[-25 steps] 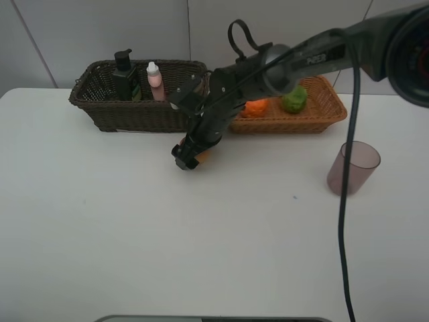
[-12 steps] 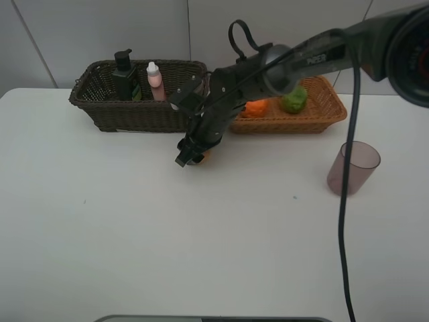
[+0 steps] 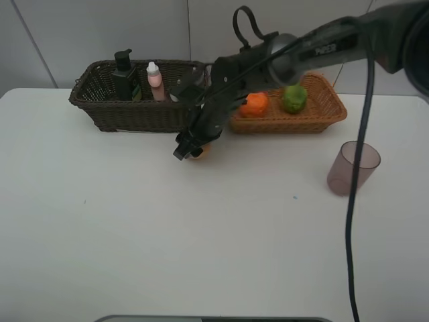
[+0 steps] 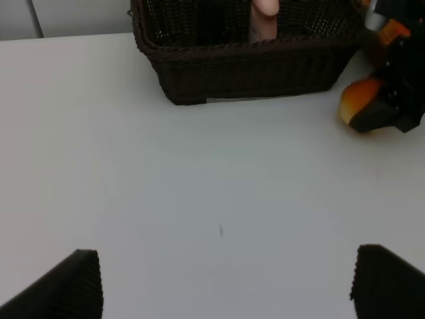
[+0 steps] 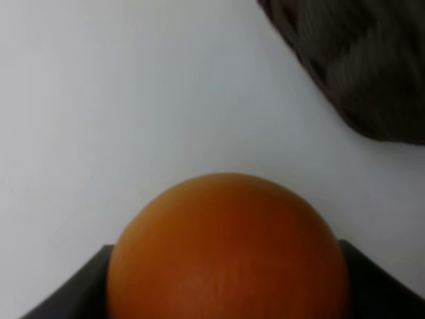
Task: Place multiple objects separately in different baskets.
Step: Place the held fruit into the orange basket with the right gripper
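right claw point(image 3: 189, 150) has closed, fruit point(image 5: 228, 249) clamped between its jaws

A white table point(image 3: 134, 235) is seen filling most of the high view, its matte top marked by a tiny dark speck point(image 3: 84, 200) toward the left and a second speck point(image 3: 293, 197) right of the middle; in the left wrist view a small dark mark point(image 4: 221, 230) is seen on the bare top. Behind the table a pale grey wall point(image 3: 80, 30) is shown, divided into panels by thin dark seams point(image 3: 188, 27). At the near edge of the high view a narrow grey strip point(image 3: 214, 319) is cut off by the frame.
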Controlling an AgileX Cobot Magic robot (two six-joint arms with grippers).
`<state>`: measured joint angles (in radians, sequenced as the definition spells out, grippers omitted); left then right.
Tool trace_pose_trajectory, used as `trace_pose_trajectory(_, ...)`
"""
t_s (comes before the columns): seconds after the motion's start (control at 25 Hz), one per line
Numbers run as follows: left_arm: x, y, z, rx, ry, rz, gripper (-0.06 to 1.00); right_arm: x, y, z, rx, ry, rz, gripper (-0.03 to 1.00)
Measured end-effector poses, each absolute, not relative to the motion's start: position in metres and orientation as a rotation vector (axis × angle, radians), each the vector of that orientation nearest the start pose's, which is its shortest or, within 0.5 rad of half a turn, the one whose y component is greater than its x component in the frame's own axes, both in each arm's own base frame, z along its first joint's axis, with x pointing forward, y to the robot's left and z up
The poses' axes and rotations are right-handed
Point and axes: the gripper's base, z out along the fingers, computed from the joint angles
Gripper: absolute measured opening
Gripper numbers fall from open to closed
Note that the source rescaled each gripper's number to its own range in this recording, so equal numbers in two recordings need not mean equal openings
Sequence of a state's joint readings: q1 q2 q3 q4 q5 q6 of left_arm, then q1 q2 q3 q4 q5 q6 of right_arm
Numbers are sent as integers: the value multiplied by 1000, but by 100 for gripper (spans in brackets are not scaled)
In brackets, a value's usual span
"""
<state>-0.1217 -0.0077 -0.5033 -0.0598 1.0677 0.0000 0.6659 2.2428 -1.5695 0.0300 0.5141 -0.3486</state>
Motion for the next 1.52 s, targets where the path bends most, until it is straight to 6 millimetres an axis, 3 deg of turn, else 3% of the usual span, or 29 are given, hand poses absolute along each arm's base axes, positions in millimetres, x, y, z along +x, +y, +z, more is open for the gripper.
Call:
trace_pose_trajectory(0.32, -7, -4, 278, 128, 2038, -148, 95, 354, 278, 173, -1208, 2459, 203, 57)
trace_pose_trajectory(0.48, -7, -4, 278, 128, 2038, -148, 95, 364, 251, 189, -969, 2600, 201, 57)
trace_pose_trajectory(0.64, -7, -4, 278, 128, 2038, -148, 95, 382, 212, 200, -689, 2693, 148, 57)
trace_pose_trajectory(0.84, -7, -4, 278, 128, 2038, -148, 95, 406, 167, 204, -454, 2711, 100, 57)
trace_pose_trajectory(1.0, -7, -4, 278, 128, 2038, -148, 95, 421, 145, 208, -358, 2639, 103, 57)
trace_pose_trajectory(1.24, -7, -4, 278, 128, 2038, -148, 95, 441, 134, 197, -335, 2521, 81, 57)
trace_pose_trajectory(1.52, -7, -4, 278, 128, 2038, -148, 95, 448, 131, 175, -354, 2534, 49, 57)
